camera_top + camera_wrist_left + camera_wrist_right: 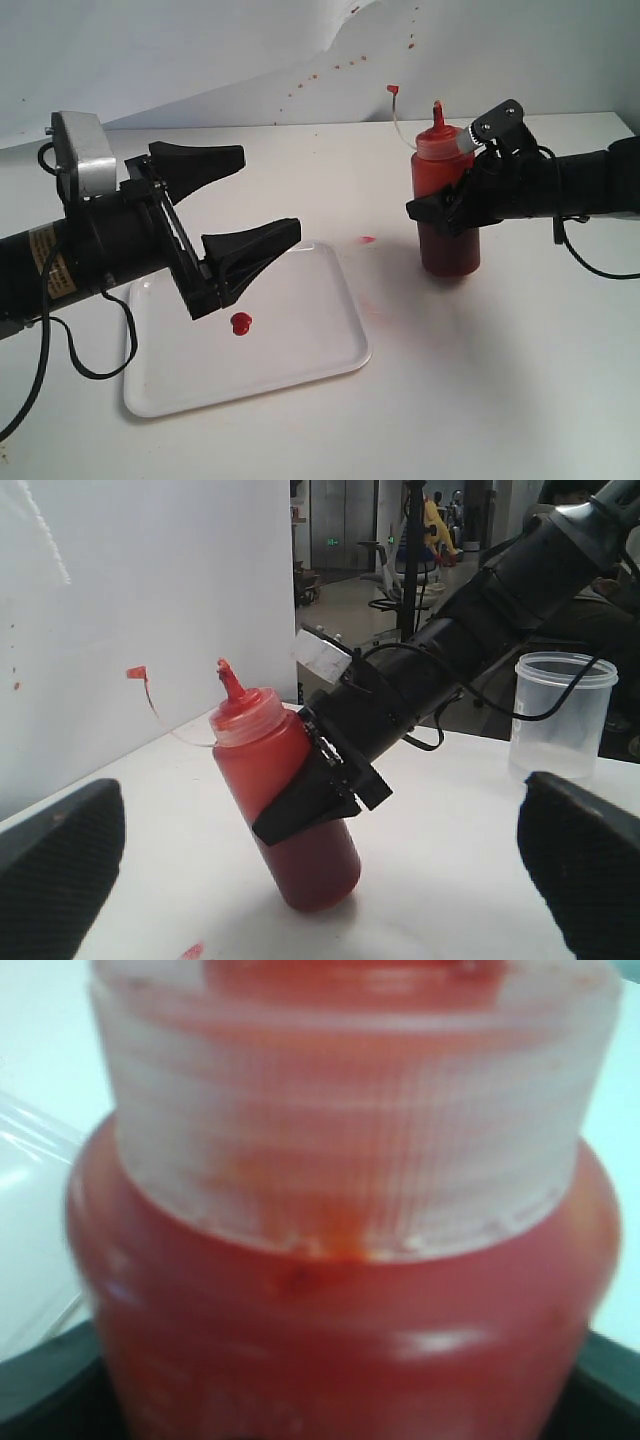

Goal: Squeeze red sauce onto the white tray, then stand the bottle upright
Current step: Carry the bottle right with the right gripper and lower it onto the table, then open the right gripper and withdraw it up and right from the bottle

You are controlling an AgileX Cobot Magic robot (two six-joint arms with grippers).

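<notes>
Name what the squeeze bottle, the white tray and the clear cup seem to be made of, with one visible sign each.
Bottle: likely soft translucent plastic, glossy; the red sauce shows through and highlights sit on its wall.
Tray: probably smooth white plastic, faintly shiny, with moulded rounded corners and low rim.
Cup: clear, thin-walled, probably plastic; glass cannot be ruled out.

Left arm (90, 255): thick black tube, yellow label (55, 278) with dark print, unreadable. Silver-grey rounded housing (82, 150) at wrist. Thin black cable (60, 350) looped under arm.
Left gripper (270, 190): matte black, two wedge-shaped fingers (200, 160) on black cross-rail; pads (60, 870) finely dotted.
Right arm (585, 185): slimmer black tube, second cable (590, 262) black, slack.
Right gripper (440, 200): angular black finger (305, 808), small black plate (497, 120) with two pale screws, white-grey block (467, 140) beside.
</notes>
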